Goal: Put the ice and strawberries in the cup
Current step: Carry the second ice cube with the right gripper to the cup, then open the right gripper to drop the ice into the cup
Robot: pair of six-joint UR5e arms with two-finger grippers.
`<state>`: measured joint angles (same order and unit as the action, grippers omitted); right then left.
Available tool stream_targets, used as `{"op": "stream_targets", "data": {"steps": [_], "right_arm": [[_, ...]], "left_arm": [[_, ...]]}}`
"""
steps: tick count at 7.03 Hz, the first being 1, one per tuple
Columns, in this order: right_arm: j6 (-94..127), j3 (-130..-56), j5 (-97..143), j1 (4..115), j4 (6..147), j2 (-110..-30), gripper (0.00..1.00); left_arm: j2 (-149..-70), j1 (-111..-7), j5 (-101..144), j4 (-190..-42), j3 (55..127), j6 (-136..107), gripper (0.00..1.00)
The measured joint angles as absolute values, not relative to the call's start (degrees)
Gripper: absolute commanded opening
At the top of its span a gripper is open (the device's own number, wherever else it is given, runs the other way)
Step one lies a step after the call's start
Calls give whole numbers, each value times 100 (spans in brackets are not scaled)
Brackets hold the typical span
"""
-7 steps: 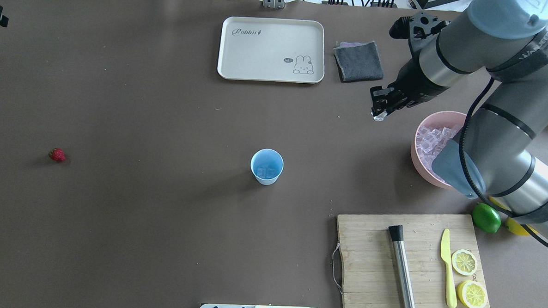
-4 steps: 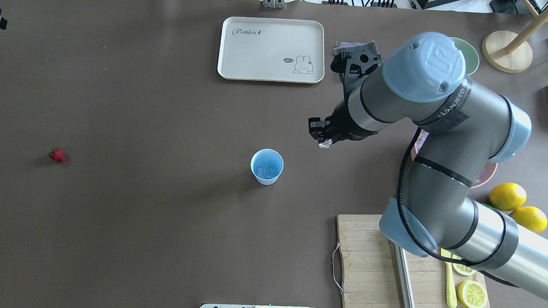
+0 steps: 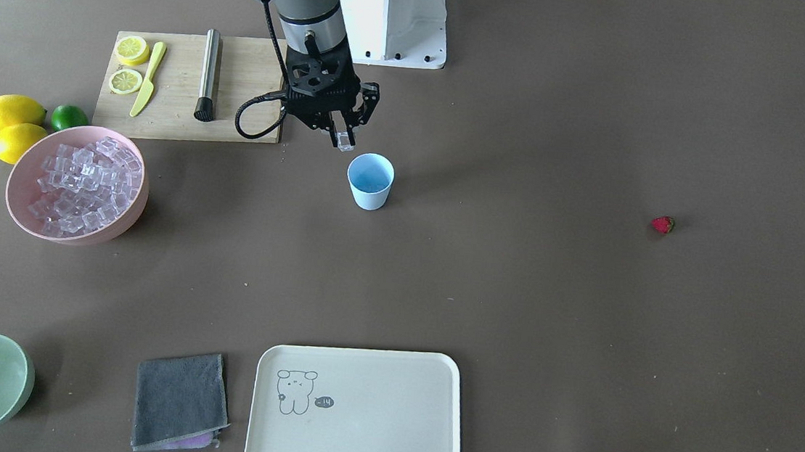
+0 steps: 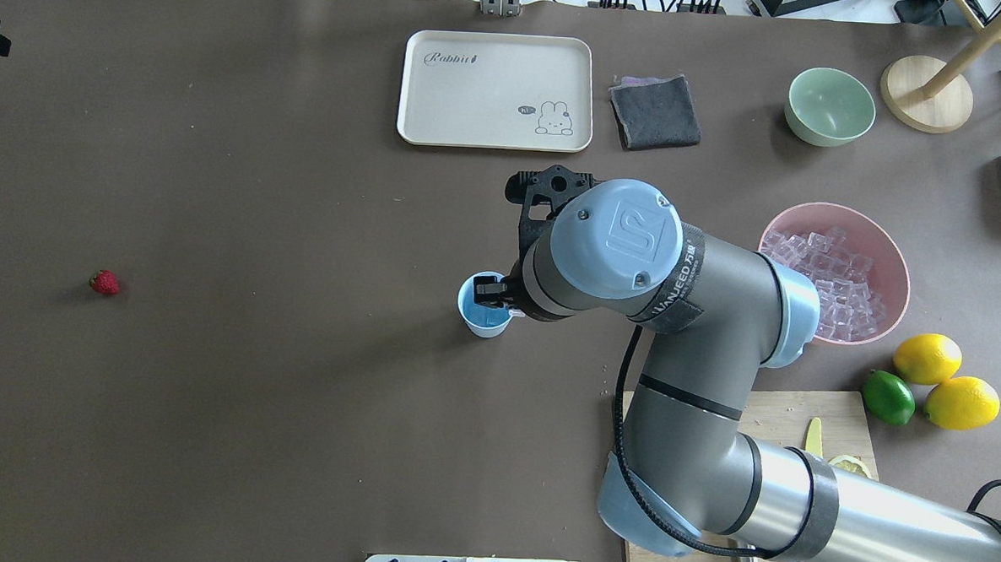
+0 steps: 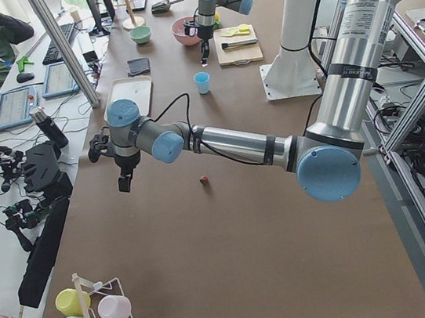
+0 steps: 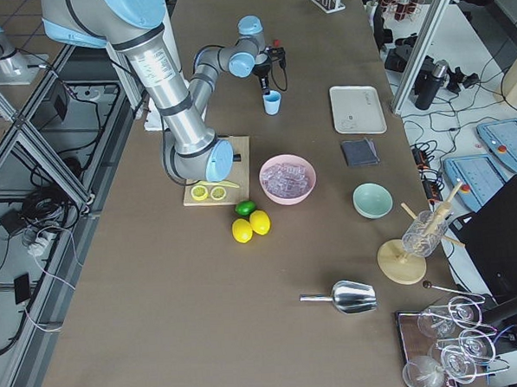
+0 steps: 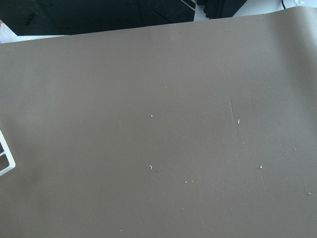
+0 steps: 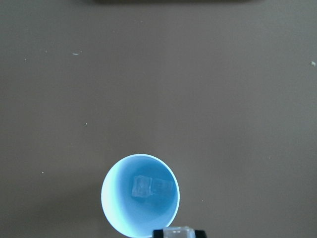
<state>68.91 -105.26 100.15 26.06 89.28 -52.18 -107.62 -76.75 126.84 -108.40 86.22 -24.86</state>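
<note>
One ice cube (image 8: 179,231) pinched in right tool (image 3: 345,136), gap narrow, just above cup (image 3: 370,181) rim, left tool (image 5: 124,184) opening unclear.

Two UR5e arms, silver-grey tubes with pale blue joint caps.
Right arm (image 4: 728,282), centre right of the overhead frame: round blue cap embossed with a logo, dark strap with pale lettering, black seam rings, black cable looping down to a black openwork wrist bracket; right gripper (image 3: 343,136) black. Left arm (image 5: 234,144): same finish, black wrist cable, black left gripper (image 5: 124,185). White base pedestal (image 3: 392,14), dark screw heads along its foot.
</note>
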Motion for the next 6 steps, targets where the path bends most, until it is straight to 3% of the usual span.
{"op": "stream_targets", "data": {"steps": [3, 5, 6], "right_arm": [[6995, -10019, 9870, 2499, 8285, -5138, 0], [7052, -9949, 9804, 2433, 8193, -5116, 99], [7130, -9942, 9786, 2412, 8186, -5105, 100]], "left_arm": [[-10774, -7673, 12677, -10859, 8567, -2479, 97], [-10774, -7673, 12674, -10892, 8527, -2467, 97], [-10768, -7673, 12674, -10901, 8521, -2457, 97]]}}
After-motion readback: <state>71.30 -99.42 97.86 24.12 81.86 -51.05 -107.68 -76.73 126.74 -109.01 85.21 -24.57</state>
